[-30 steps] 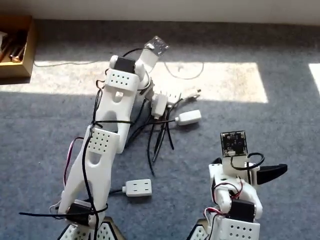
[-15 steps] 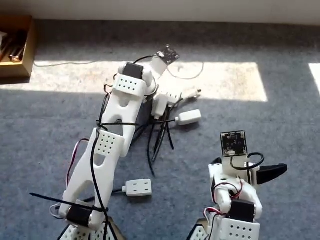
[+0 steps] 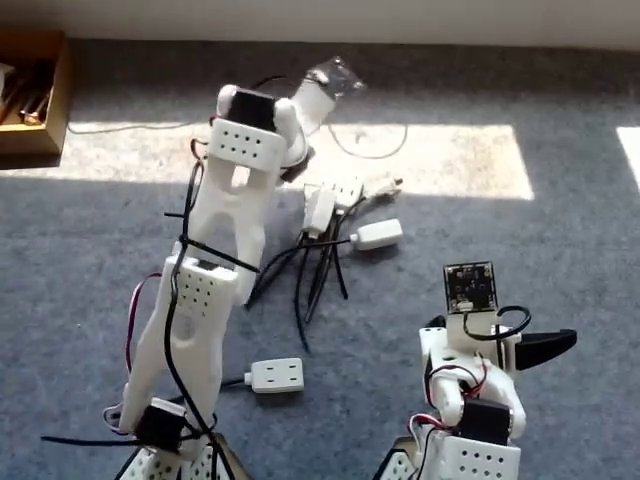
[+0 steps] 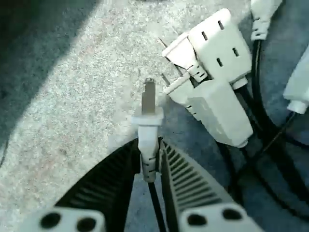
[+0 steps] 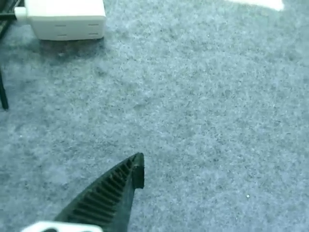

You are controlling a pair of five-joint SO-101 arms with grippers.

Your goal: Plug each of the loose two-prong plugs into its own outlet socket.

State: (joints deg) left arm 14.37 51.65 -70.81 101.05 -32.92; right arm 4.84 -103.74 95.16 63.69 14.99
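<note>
My left gripper (image 4: pixel 148 146) is shut on a white two-prong plug (image 4: pixel 147 121), whose prongs point away over the sunlit carpet. Just beyond it lies a white socket block (image 4: pixel 219 43) with slots facing up, a second plug (image 4: pixel 181 52) against it, and a white adapter body (image 4: pixel 217 113). From above, the left arm (image 3: pixel 240 150) stretches to the far middle, over that cluster (image 3: pixel 335 195). Another white plug piece (image 3: pixel 377 235) lies beside the cluster. A separate outlet strip (image 3: pixel 277 375) sits near the arm's base. My right gripper (image 3: pixel 545 347) rests low at the near right, holding nothing.
Black cables (image 3: pixel 310 270) fan out from the cluster toward the near side. A wooden box (image 3: pixel 30 90) stands at the far left. A white outlet block (image 5: pixel 65 19) with a black cord lies ahead of the right gripper (image 5: pixel 126 181). Grey carpet surrounds everything.
The left arm's wrist mainly rose with the plug. The right arm kept still.
</note>
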